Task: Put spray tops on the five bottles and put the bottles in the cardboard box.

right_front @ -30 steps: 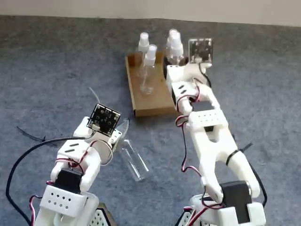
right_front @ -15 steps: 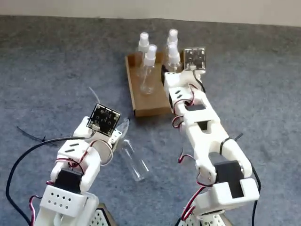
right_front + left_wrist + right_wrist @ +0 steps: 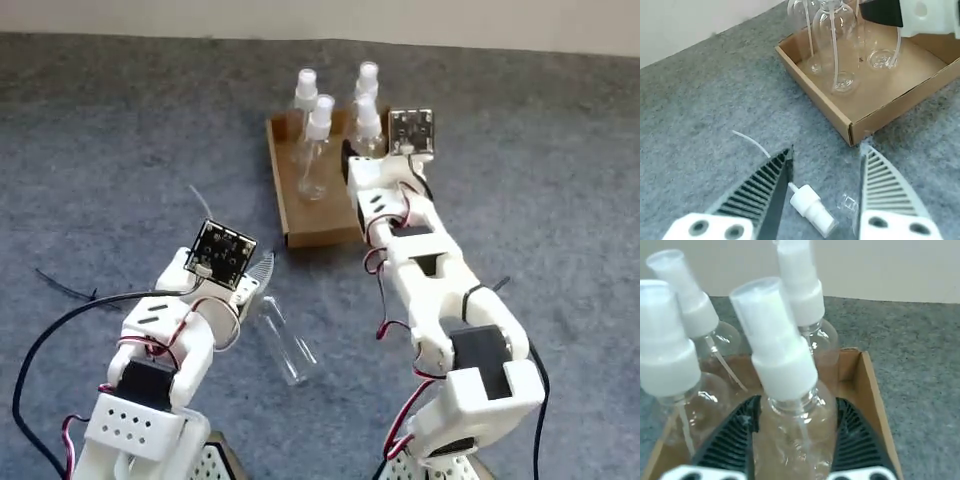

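Our right gripper (image 3: 796, 410) was clamped on a capped bottle (image 3: 790, 432) standing in the cardboard box (image 3: 849, 367). We judged it best to open slowly and rise straight, sparing the neighbouring bottles (image 3: 700, 365). The left gripper (image 3: 826, 151) stood with jaws apart.

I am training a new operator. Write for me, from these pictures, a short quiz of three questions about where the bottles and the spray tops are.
1. True or false: an uncapped bottle lies on the carpet, outside the cardboard box.
2. What lies on the carpet under the open left tool? A) a loose spray top B) a second box C) a pair of scissors
3. How many bottles with spray tops stand in the box, counting the capped bottle that the right tool grips?

Key: 1 true; 2 A; 3 four.
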### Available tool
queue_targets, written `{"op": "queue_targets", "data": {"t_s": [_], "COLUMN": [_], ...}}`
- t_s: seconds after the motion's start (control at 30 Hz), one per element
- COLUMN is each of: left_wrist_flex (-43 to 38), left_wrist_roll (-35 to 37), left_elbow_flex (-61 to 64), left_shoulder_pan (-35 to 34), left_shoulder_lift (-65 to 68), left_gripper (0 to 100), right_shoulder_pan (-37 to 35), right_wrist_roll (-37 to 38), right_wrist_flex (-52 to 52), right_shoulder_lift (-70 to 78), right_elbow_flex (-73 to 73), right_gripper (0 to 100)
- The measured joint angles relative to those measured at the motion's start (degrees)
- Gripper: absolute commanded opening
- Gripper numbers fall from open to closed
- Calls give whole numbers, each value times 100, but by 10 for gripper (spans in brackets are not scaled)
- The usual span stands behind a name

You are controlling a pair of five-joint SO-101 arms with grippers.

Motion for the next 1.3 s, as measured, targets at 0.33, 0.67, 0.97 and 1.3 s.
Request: {"op": "queue_targets", "data": {"t_s": [0.33,0.67,0.97,1.3], "left_wrist_flex": [0,0,0,0], "left_wrist_roll": [0,0,0,0], "left_elbow_flex": [0,35,35,35], "left_shoulder_pan": [0,0,0,0], "left_shoulder_lift": [0,0,0,0], "left_gripper": [197,197,197,197], "right_shoulder_pan": [0,-88,-132,-123], "right_wrist_roll": [0,26,35,35], "right_wrist_flex": [0,0,123,413], "right_shoulder_lift": [0,0,0,-466], "right_elbow_flex": [0,0,0,0], "right_gripper": [107,136,253,254]}}
